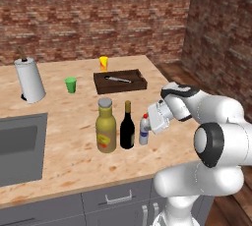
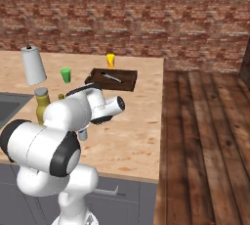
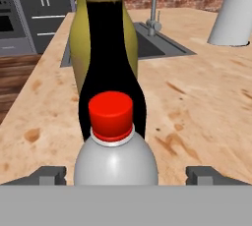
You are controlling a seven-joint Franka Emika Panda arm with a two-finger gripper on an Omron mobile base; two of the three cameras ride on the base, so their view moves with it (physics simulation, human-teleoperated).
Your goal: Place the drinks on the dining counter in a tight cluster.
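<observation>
Release | jaws spread around small bottle (image 3: 115, 156) | wine bottle (image 3: 110, 58) at 12 o'clock | I back straight out, no nudging.

Speckled wooden dining counter (image 1: 74, 146); seemingly glossy wine bottle (image 1: 127, 127)
</observation>
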